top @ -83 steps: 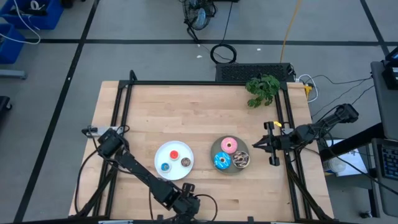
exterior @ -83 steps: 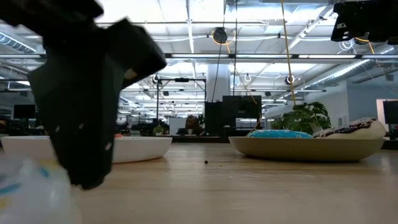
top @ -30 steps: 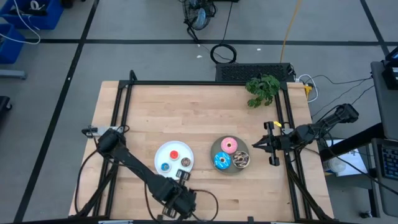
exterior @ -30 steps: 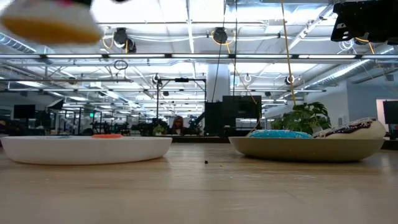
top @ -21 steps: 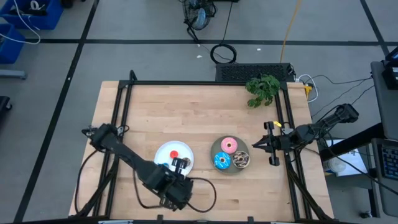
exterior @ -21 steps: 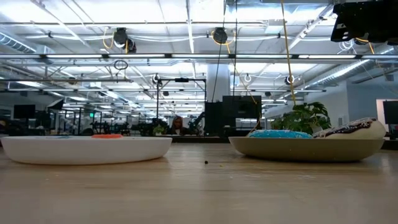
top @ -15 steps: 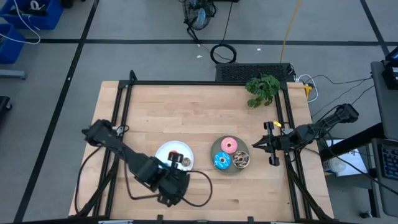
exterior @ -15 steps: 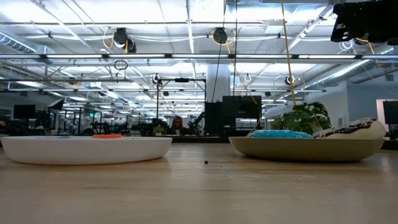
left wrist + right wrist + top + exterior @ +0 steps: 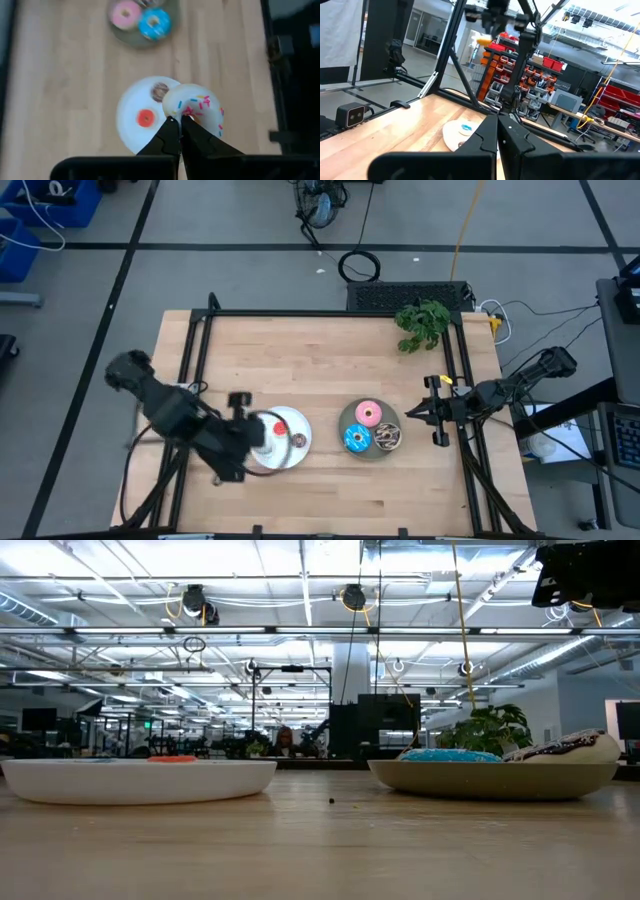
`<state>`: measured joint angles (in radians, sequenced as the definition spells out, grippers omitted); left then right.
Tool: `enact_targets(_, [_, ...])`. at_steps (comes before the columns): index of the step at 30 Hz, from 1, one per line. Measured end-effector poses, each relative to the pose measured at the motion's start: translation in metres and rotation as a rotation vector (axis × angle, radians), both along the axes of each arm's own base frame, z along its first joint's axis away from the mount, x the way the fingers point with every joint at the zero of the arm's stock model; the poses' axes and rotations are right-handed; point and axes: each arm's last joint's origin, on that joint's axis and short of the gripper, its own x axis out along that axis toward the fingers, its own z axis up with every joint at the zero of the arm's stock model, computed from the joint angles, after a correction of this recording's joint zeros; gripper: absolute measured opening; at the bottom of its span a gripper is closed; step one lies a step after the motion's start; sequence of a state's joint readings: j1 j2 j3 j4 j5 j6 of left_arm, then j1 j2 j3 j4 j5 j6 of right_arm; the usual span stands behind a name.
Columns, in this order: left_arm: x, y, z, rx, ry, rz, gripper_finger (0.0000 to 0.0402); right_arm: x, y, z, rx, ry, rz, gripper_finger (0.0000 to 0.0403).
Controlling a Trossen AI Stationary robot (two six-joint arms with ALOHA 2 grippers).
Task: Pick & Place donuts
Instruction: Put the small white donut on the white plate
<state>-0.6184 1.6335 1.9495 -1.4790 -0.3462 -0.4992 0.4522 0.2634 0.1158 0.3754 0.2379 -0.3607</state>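
My left gripper (image 9: 262,430) hangs above the left part of the white plate (image 9: 290,455), shut on a whitish donut with coloured sprinkles (image 9: 196,104). On that plate lie a small red-orange donut (image 9: 145,117) and a small brown one (image 9: 160,91); a small blue one (image 9: 465,128) shows in the right wrist view. The grey plate (image 9: 344,420) carries the pink (image 9: 368,414), blue-sprinkled (image 9: 357,439) and dark brown-sprinkled (image 9: 388,437) donuts. My right gripper (image 9: 408,417) waits shut, raised just right of the grey plate. My left gripper pinches the whitish donut's ring (image 9: 181,114) between its two fingers, at the side nearest the wrist. The fingers come from above, pointing down. The donut is lifted clear, high over the white plate, its sprinkled top facing the camera.
A green plant sprig (image 9: 422,323) lies at the far right of the table. A black frame (image 9: 300,313) runs along the far edge and both sides. Bare wood lies between the two plates and toward the far edge.
My left gripper has risen from near the table's front edge and swung toward the far and left sides. It stays shut and carries the whitish donut up out of the low view, to a spot over the white plate.
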Motion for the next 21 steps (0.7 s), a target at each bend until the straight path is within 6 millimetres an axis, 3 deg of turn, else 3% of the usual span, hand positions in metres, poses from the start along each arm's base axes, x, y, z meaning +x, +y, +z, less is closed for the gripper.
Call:
enact_targets(4, [-0.019,0.008,0.014,0.033,-0.071,0.028,0.0006,0.0,0.0,0.0,-0.006,-0.001,-0.001,0.0])
enact_targets(9, [-0.032,0.018,0.003,0.054,-0.057,0.109,0.0009,0.0,0.0,0.0,-0.01,-0.001,-0.002,0.0])
enact_targets(13, [-0.035,0.026,-0.024,0.029,-0.023,0.164,0.0005,0.0,0.0,0.0,-0.004,0.0,-0.001,0.0])
enact_targets(21, [-0.013,0.026,-0.09,-0.028,0.011,0.103,0.0005,0.0,0.0,0.0,-0.015,-0.004,-0.002,0.0])
